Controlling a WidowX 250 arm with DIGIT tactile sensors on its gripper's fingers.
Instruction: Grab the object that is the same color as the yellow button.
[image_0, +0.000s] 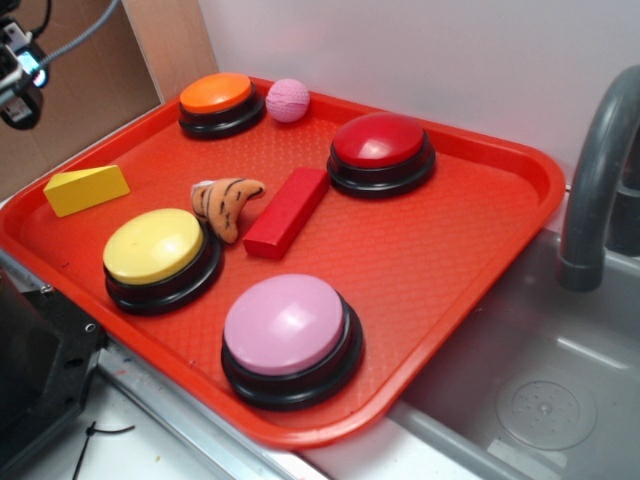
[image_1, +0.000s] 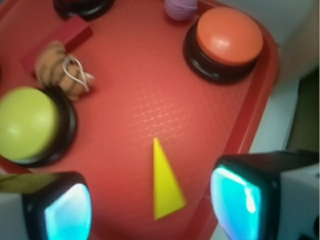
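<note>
Our claw (image_1: 152, 210) hangs wide open and empty above the yellow wedge (image_1: 165, 182); near the tray's rim (image_1: 260, 95), a finger could snag going down.

red button (image_1: 82, 6): cut by top edge | tool (image_0: 20, 70): mostly off-frame | plush (image_1: 62, 70): blurred

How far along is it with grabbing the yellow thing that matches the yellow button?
Done: the gripper is lined up above the yellow wedge, which sits between its open fingers in the wrist view. In hand: nothing; the wedge lies on the red tray, beside the yellow button. Left: descend, close, lift.
</note>
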